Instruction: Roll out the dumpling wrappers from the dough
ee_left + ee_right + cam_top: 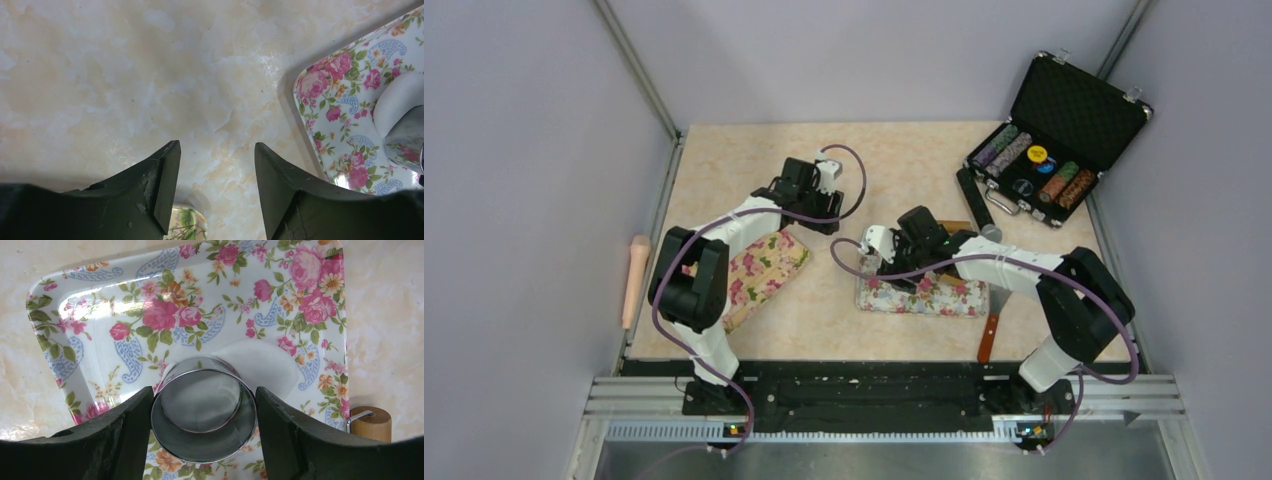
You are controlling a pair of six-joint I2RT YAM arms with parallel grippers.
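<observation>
The worktop (904,170) is a flat board with a beige marble pattern, cream with pale orange clouds. Its surface is glossy, and in the left wrist view soft white highlights (265,60) lie on it. The light is soft and even.

Three plain walls in pale lilac stand around the worktop: the left wall (514,150), the back wall (874,50) and the right wall (1214,200). At the two back corners of the worktop, thin aluminium posts (637,68) go up along the wall joints.

Along the near edge of the worktop runs a black strip (864,370). Just in front of it lies a silver grooved rail (874,398), and nearer still a dull grey metal surface (874,460).
</observation>
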